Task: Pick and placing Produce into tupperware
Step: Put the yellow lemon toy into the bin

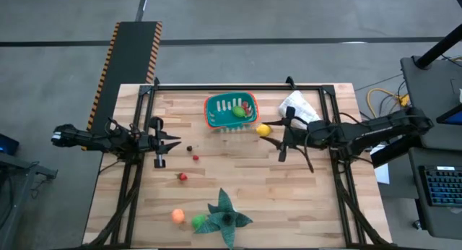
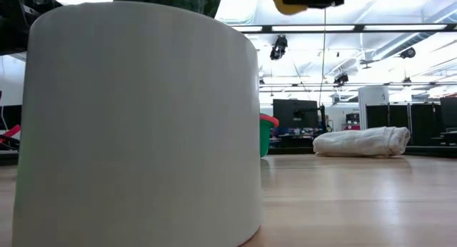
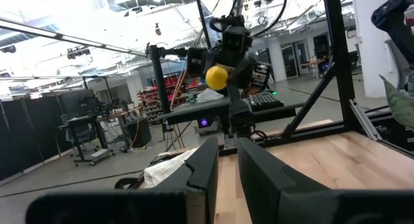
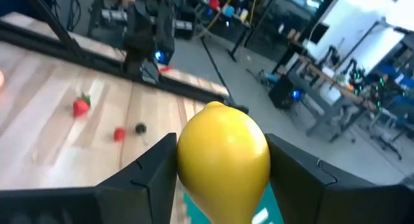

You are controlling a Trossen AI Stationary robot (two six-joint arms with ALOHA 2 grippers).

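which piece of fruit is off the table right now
The yellow lemon, gripped in the right tool beside the tub; the other loose pieces lie on the table.

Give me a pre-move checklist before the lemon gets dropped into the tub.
1. Right tool shut on the yellow lemon: ok.
2. Lemon directly over the teal tub: not ok, it sits beside the tub's right edge.
3. Room in the tub: ok, only a green piece and two red pieces inside.
4. Left tool out of the path, at the table's left: ok.
5. White bag blocking the path: no.
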